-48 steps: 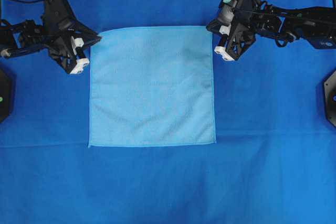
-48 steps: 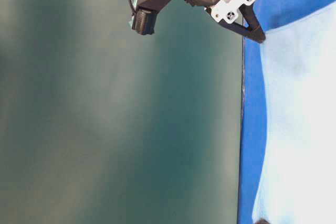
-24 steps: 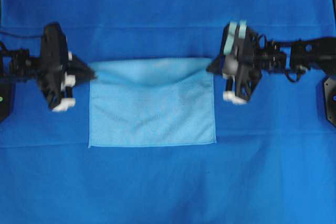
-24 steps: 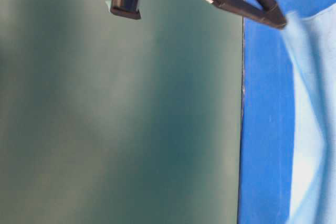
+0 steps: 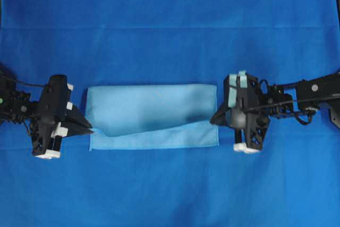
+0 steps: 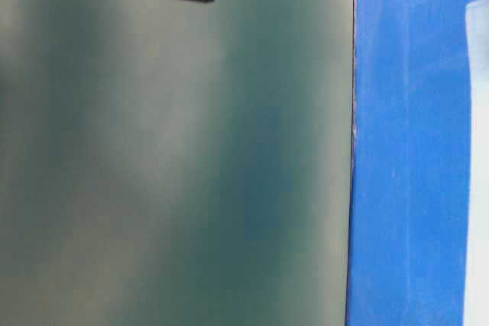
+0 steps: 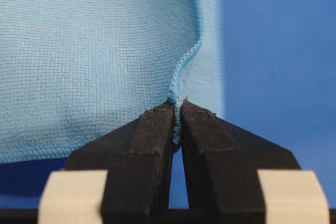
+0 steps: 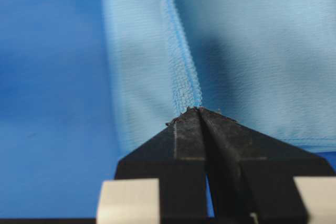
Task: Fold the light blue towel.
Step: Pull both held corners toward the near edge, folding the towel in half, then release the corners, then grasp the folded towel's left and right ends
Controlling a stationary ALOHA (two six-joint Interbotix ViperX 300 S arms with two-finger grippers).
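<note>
Two grippers are engaged, one at each end of the light blue towel (image 5: 151, 112), which lies near the middle of the deep blue table cover (image 5: 170, 14). The left gripper (image 5: 87, 128) is clenched on a hemmed corner; the left wrist view shows the stitched edge pinched between its tips. The right gripper (image 5: 214, 119) is likewise clamped on the opposite corner, the hem running straight into its closed tips in the right wrist view.

Key relation: the towel's long axis runs left to right in the overhead view, spanning from one gripper to the other. The carried upper layer overlaps the lower layer, and a narrow band of the lower layer shows along the near edge, wider toward the right. The held edge sags between the two grips and has not yet met the near hem. In my judgement, the fold completes only if both held corners travel on toward that exposed near edge. Neither arm is nearer; each holds its own corner.

Count: one towel, one table cover, two grippers. The table-level view adds nothing legible about the grips.
</note>
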